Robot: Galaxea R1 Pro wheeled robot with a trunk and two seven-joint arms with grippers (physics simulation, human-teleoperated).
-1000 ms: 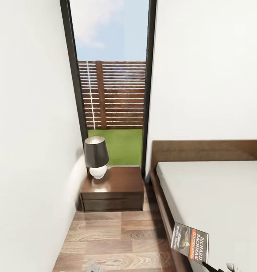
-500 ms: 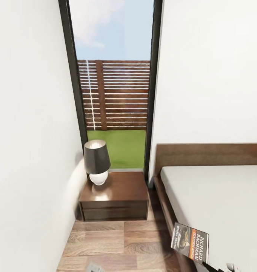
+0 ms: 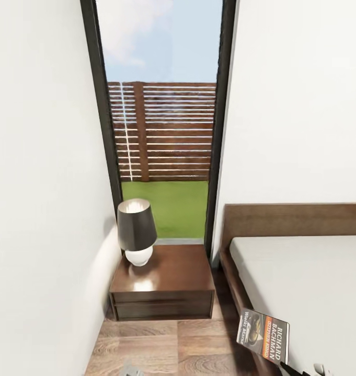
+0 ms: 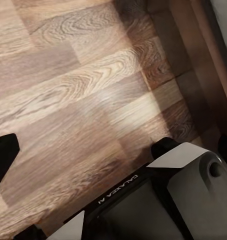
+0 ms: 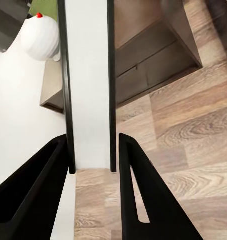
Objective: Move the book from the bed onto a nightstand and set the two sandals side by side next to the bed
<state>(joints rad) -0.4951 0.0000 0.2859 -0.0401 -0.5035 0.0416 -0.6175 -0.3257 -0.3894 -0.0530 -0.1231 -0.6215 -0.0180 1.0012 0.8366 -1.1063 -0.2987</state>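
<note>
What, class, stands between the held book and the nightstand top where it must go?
Nothing visible blocks the way. The right gripper holds the book above the bed's edge, and only bare floor lies between it and the nightstand. The lamp fills the top's far left corner; the rest is free.

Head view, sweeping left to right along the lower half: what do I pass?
White wall → lamp → nightstand → bed frame → book → mattress.
</note>
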